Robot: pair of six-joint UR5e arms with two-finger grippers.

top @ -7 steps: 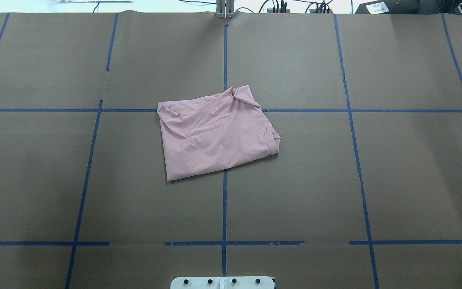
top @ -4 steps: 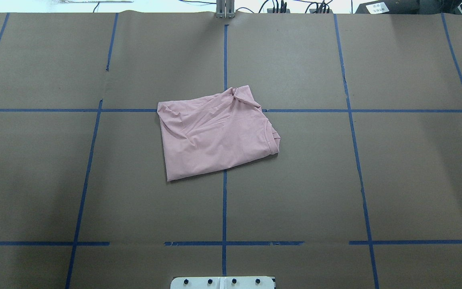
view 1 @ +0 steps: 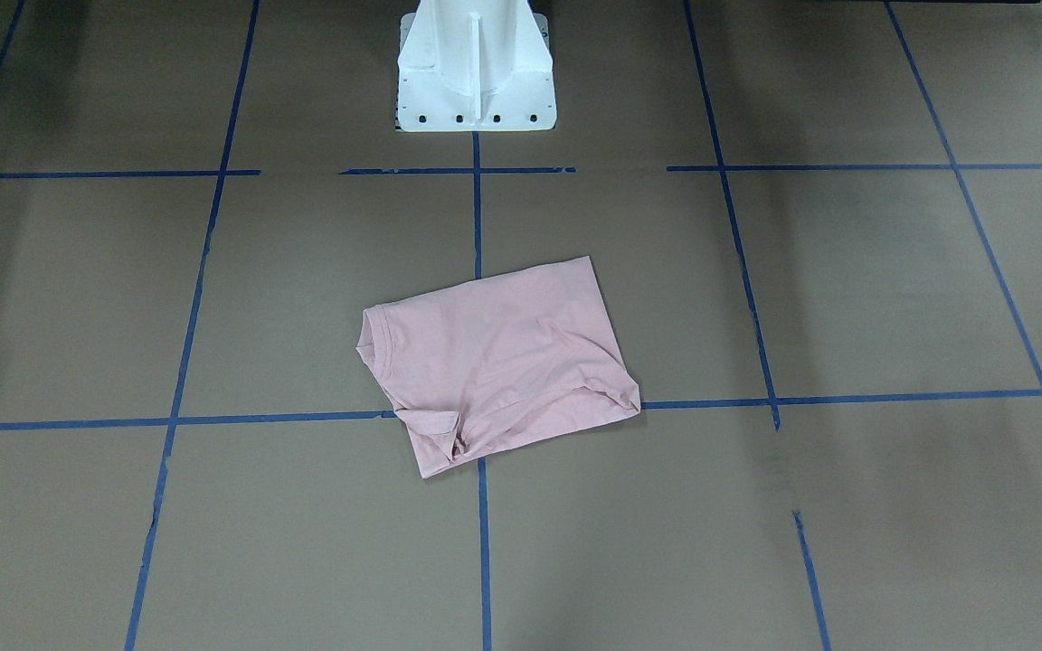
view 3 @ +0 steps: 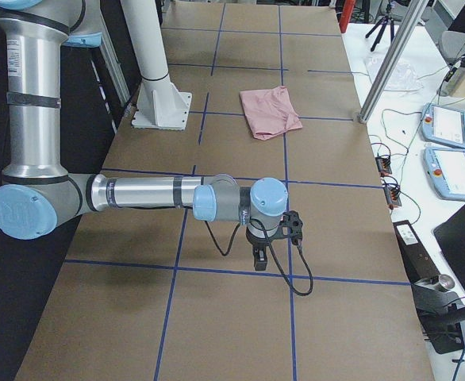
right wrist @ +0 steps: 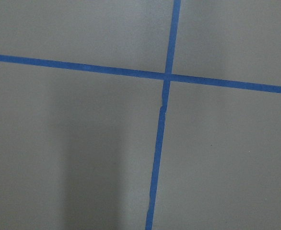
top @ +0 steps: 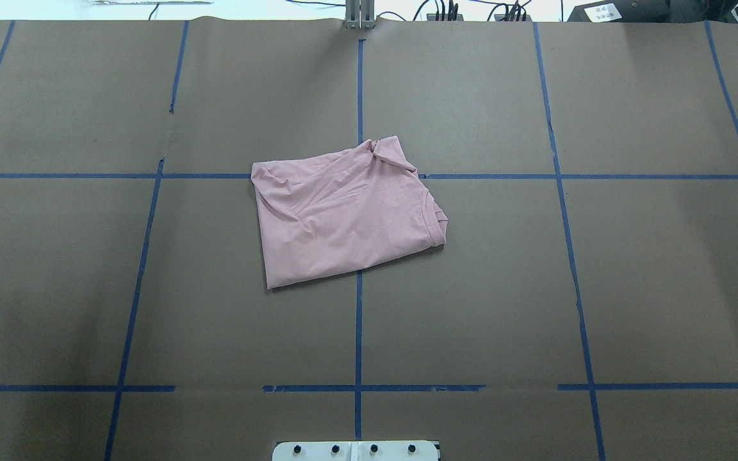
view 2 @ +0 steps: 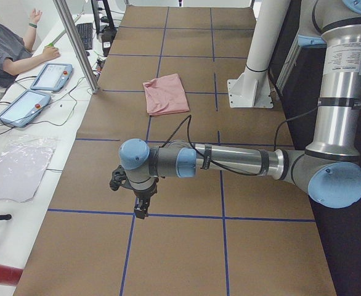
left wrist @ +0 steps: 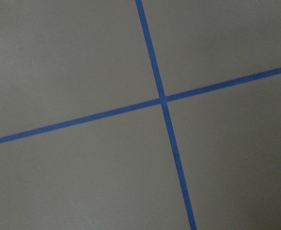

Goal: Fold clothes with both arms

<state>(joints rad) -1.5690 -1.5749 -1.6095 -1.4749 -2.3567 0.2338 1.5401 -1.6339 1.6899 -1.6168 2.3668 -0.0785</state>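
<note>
shirt: the pink T-shirt [top: 343, 214] is lying flat near the middle of the tabletop [top: 567, 307], folded into a rough rectangle and sitting slightly skewed. Plain side is facing up.
shirt detail: the collar is pointing toward my right. A bunched sleeve is sticking out at the corner farthest from me.
grid: the shirt is covering a crossing of the blue tape lines [top: 359, 333].
pedestal: my white base pedestal [view 1: 476, 72] is standing at the near edge, in line with the shirt and well apart from it.
left arm: my left arm [view 2: 230, 160] is stretching out low toward my left end of the tabletop, well apart from the shirt.
left tool: my left tool [view 2: 141, 211] is pointing down over bare brown paper, just beside a tape line. I cannot tell whether it is open or closed.
right arm: my right arm [view 3: 145, 193] is mirroring that at the other end.
right tool: my right tool [view 3: 259, 263] is pointing down near a tape line. Same here, I cannot tell its state.
wrist cams: both are showing brown paper and one tape crossing.
off-table: a person [view 2: 5, 46] is sitting beyond the far edge, beside two tablets [view 2: 51, 76].
</note>
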